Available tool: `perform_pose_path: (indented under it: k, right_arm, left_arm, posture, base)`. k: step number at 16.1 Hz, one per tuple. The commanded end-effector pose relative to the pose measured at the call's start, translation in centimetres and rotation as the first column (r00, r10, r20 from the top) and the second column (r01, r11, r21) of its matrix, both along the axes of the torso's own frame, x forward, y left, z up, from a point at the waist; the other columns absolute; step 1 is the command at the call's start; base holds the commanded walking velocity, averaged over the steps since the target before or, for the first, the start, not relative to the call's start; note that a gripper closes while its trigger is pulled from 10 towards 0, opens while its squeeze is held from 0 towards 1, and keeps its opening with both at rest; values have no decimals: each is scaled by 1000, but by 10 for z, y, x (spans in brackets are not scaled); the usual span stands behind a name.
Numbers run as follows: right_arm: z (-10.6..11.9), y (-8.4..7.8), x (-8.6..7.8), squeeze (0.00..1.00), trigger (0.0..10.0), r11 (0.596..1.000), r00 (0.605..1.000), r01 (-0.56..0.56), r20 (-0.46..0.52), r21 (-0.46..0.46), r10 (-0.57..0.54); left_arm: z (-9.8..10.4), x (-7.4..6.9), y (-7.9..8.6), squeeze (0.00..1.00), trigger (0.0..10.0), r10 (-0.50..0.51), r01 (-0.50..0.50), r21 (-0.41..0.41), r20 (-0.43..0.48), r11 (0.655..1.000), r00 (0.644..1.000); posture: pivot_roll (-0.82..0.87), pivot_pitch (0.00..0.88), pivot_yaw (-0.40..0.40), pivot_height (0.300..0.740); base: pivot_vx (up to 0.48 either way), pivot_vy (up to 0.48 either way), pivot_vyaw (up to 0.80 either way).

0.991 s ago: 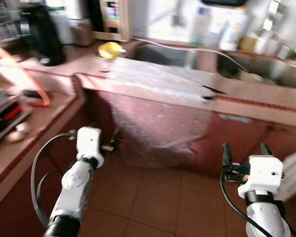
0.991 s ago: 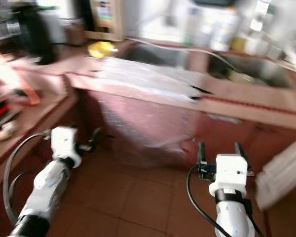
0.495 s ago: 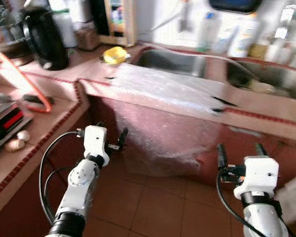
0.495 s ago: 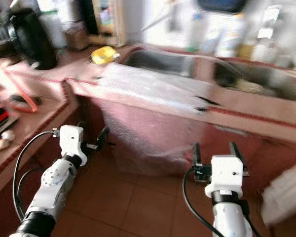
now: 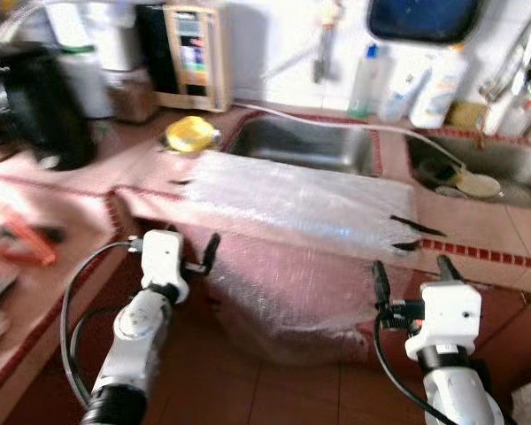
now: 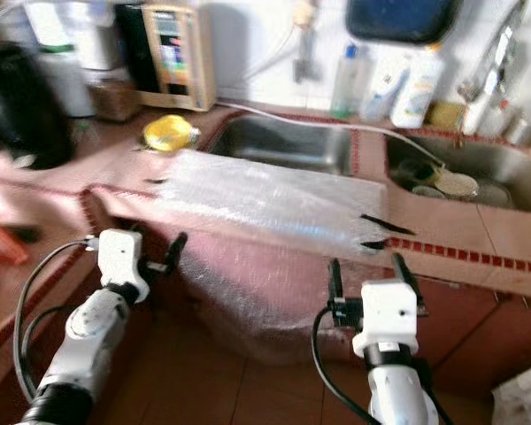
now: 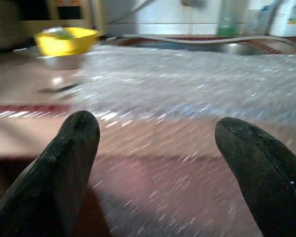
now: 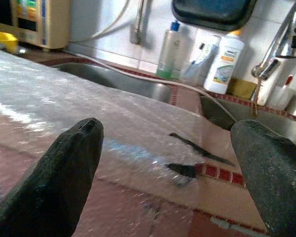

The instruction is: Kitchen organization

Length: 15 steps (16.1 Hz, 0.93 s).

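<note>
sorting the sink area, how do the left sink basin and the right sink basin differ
The left sink basin looks bare inside, while the right sink basin holds a pale plate and other dishes. The bubble wrap sheet lies on the counter just in front of the left basin; the counter in front of the right basin is bare. Both are steel basins set in the same reddish counter.

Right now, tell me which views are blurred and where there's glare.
Eye views: soft motion blur, worst at the left counter. Left wrist view: bubble wrap smeared, sparkling glare. Right wrist view: sharper, bottles readable, near fingers out of focus.
</note>
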State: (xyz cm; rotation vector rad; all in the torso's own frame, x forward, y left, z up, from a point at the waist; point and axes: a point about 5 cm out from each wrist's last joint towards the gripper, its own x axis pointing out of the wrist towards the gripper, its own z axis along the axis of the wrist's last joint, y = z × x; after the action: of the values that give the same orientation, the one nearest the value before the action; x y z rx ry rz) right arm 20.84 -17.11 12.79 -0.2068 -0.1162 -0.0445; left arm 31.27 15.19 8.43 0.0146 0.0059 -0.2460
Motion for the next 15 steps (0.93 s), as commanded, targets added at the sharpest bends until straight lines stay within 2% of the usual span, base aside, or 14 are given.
perform_pose_path:
  k: [1,12,15]
  right_arm:
    - [3,-4,0,0,10000,1000,1000,13,11,-11,-13]
    - [5,5,4,0,10000,1000,999,-15,29,-26,16]
    - [6,6,3,0,10000,999,999,-19,33,-30,20]
  left_arm:
    - [3,2,-6,0,10000,-26,26,9,4,1000,1000]
    - [5,3,-6,0,10000,-45,45,27,8,999,999]
    - [9,-1,-5,0,10000,-27,27,23,22,999,999]
  posture:
    - [20,0,23,740]
    - [35,0,36,740]
    - [40,0,33,740]
  base:
    - [405,0,0]
    - [404,0,0]
    - [221,0,0]
